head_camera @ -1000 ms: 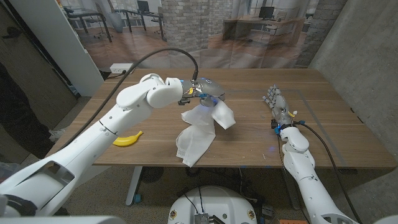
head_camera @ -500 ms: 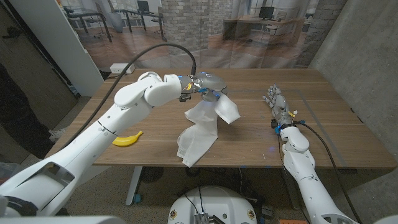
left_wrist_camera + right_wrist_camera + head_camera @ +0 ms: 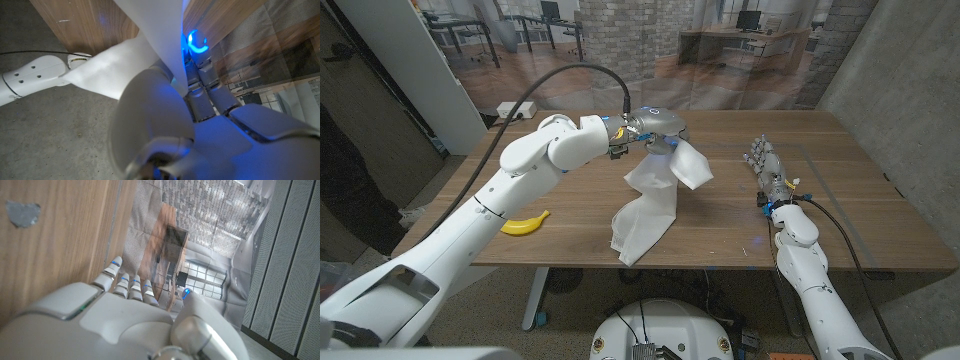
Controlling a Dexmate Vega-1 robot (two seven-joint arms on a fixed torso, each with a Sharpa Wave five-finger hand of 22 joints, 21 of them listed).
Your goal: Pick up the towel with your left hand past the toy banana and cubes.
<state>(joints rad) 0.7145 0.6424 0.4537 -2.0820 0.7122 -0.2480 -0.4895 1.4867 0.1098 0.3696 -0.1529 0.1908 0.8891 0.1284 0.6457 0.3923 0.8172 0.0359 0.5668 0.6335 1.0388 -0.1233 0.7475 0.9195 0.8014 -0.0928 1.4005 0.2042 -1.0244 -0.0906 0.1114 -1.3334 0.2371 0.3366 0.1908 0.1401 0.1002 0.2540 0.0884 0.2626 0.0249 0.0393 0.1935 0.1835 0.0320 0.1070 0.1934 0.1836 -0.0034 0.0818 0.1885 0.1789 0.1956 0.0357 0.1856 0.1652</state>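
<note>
My left hand [image 3: 655, 130] holds the white towel [image 3: 650, 205] by its upper end above the middle of the wooden table [image 3: 840, 200]. The cloth hangs down in a long fold, its lower end reaching the table's near edge. In the left wrist view the towel [image 3: 150, 55] runs out from between my fingers [image 3: 200, 90]. A yellow toy banana [image 3: 525, 224] lies near the front left edge, beneath my left forearm. My right hand [image 3: 763, 165] hovers above the table at the right with fingers straight and nothing in it; it also shows in the right wrist view [image 3: 125, 310].
A white power strip [image 3: 513, 109] sits at the table's back left corner. A dark cable loops from my left arm over the table's back. A grey patch [image 3: 22, 212] marks the wood near my right hand.
My left hand has risen and moved slightly right and back, lifting the towel higher so more of it hangs free. The right hand has stayed put.
</note>
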